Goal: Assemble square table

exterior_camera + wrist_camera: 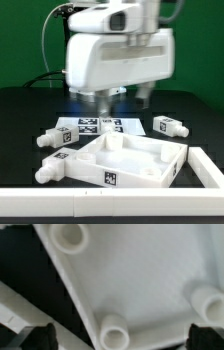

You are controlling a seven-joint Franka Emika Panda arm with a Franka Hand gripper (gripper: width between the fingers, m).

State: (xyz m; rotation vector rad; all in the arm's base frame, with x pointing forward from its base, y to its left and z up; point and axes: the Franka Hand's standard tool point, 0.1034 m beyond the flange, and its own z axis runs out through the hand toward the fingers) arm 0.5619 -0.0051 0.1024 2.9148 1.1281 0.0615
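Note:
The white square table top (128, 172) lies tray-side up near the front, with a tag on its front rim. Four white legs show: one (54, 136) at the exterior view's left, one (169, 125) at its right, one (50, 170) lying against the top's left corner, and one on the marker board behind the top. My gripper (122, 99) hangs open and empty above the top's back edge. In the wrist view the top's inner floor (140, 274) fills the picture, with round corner sockets (70, 236) (114, 336). The dark fingertips (40, 336) stand wide apart on either side of my gripper's middle (122, 337).
The marker board (92, 125) lies flat behind the top, under the arm. A long white bar (100, 207) runs along the front edge and turns back at the exterior view's right (206, 166). The table surface is black.

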